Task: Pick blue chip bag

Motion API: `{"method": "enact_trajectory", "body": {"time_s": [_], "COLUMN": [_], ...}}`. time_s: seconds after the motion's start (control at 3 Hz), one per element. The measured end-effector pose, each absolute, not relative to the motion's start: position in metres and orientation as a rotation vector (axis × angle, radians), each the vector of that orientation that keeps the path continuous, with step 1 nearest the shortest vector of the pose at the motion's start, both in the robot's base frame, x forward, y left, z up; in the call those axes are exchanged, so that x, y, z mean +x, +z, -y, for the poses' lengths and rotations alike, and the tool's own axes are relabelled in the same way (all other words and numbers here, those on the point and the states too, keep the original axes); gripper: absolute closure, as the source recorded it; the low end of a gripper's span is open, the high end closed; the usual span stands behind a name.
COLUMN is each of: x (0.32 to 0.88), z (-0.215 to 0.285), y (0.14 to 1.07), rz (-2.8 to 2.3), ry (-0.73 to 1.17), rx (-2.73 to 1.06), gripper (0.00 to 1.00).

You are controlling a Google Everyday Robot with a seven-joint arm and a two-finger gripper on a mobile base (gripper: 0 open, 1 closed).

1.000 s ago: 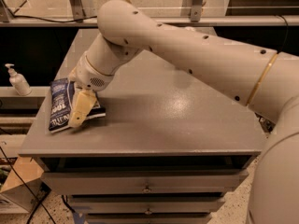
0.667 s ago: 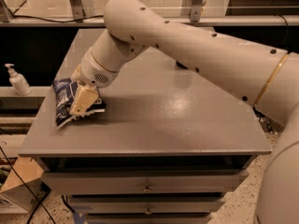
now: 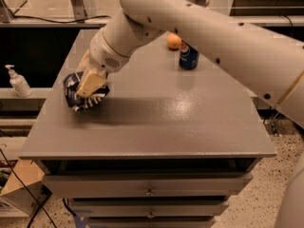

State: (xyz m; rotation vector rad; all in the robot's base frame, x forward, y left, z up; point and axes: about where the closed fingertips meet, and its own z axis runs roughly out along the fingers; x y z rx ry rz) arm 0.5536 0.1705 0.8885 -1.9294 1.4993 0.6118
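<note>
the end effector (image 3: 90, 86) is clenching the crumpled blue chip bag (image 3: 71, 92), hiding much of it, near the worktop's (image 3: 156, 120) left edge.

One high camera faces down across the table (image 3: 190, 127), gripper (image 3: 89, 88) clutching blue chip bag (image 3: 71, 89) at left.

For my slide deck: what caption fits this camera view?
Gripper closed on the crumpled blue chip bag near the table edge.

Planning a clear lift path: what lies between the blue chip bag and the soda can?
Only bare tabletop, in the camera view. The gripper holds the blue chip bag at the table's left.
</note>
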Motion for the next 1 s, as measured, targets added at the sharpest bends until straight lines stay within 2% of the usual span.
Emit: {"method": "enact_trajectory", "body": {"time_s": [0.33,0.67,1.0], "x": [0.568,0.58,0.583], "z": [-0.147,-0.109,-0.107], "y": [0.933,0.993,1.009], "rz": [-1.484,-1.427,-1.404], "ry": [0.555,0.479,0.464], "rx": [-1.905,-1.865,-1.851], "gripper": [1.0,1.0,1.0]}}
